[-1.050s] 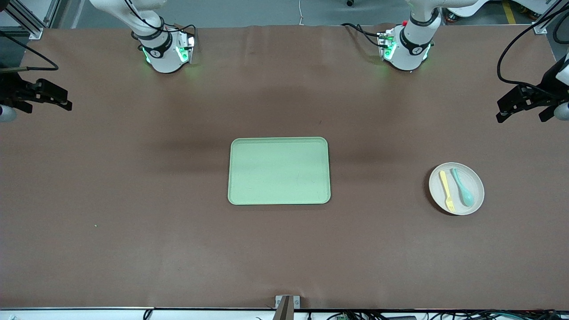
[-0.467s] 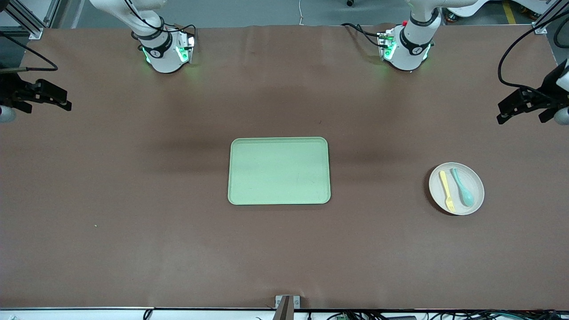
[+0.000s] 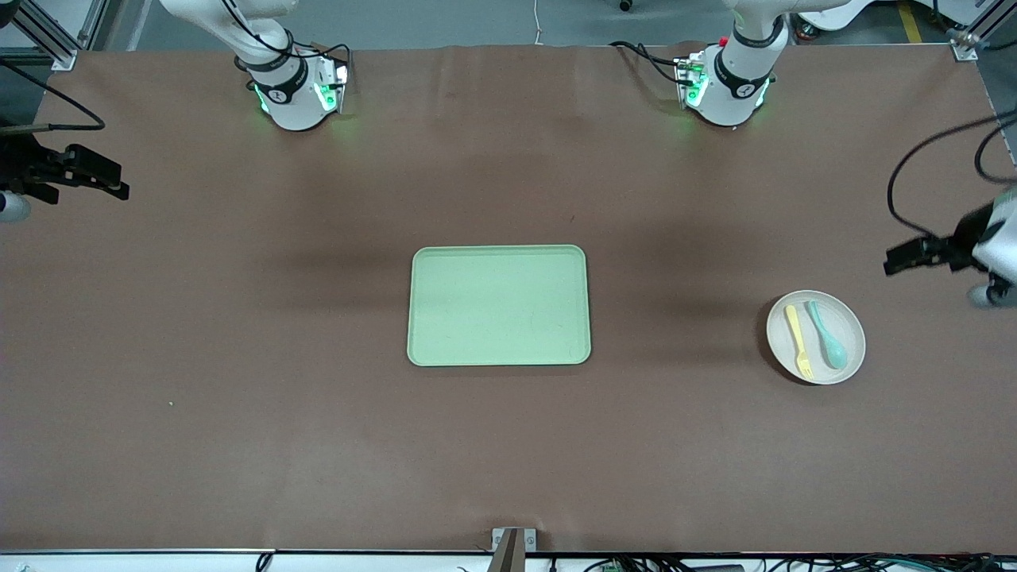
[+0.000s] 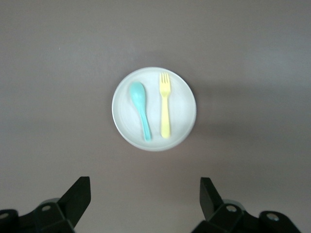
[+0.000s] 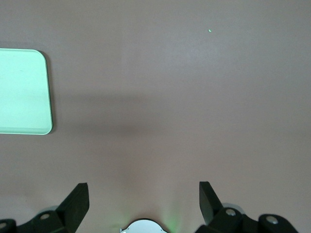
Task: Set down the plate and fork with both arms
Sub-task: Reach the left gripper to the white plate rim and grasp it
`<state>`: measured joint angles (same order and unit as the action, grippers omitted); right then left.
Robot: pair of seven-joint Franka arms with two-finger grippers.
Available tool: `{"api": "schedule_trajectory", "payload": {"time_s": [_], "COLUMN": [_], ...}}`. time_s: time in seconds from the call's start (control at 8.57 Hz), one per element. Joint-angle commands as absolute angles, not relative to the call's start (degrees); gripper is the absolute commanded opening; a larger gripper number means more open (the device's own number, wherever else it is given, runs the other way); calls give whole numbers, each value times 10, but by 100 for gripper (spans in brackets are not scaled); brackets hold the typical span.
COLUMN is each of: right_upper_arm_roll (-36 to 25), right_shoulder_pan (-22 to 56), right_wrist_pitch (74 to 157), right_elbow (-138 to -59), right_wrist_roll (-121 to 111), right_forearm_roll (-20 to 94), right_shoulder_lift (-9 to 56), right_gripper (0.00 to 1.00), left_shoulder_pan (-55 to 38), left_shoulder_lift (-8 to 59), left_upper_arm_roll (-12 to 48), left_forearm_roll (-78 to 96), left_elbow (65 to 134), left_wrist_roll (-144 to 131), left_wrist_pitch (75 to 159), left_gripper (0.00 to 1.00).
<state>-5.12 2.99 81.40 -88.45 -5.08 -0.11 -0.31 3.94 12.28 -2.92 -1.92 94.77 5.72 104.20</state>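
The beige plate (image 3: 850,361) lies on the brown table toward the left arm's end. On it rest the yellow fork (image 3: 798,342) and a teal spoon (image 3: 827,337), side by side. The left wrist view looks down on the plate (image 4: 182,104) and fork (image 4: 165,107). My left gripper (image 3: 896,261) hangs open and empty over bare table close to the plate; its jaws (image 4: 144,187) stand wide apart. Over the table's edge at the right arm's end, my right gripper (image 3: 121,183) waits open with nothing in it, as the right wrist view (image 5: 144,191) also shows.
A light green rectangular tray (image 3: 499,305) lies at the table's middle, and two of its corners (image 5: 24,92) show in the right wrist view. Both arm bases (image 3: 294,87) (image 3: 727,83) stand at the table's edge farthest from the front camera.
The left gripper has swung closer to the plate, lower in the front view. The right arm has barely moved. Plate, fork and spoon lie as before.
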Motion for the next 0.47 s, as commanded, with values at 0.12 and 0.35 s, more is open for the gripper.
{"api": "schedule_trajectory", "payload": {"time_s": [0.12, 0.35], "right_upper_arm_roll": [-50, -50], "right_shoulder_pan": [31, 32], "right_wrist_pitch": [817, 817], "right_elbow": [-892, -892], "right_wrist_roll": [-43, -43], "right_forearm_roll": [-9, -9], "right_shoulder_lift": [-8, -8], "right_gripper": [100, 99], "left_shoulder_pan": [116, 155], "left_shoulder_lift": [232, 299], "left_upper_arm_roll": [-27, -26], "left_forearm_roll": [35, 94], "left_elbow": [930, 931], "left_wrist_roll": [139, 197], "left_wrist_pitch": [1109, 1153], "left_gripper": [99, 91]}}
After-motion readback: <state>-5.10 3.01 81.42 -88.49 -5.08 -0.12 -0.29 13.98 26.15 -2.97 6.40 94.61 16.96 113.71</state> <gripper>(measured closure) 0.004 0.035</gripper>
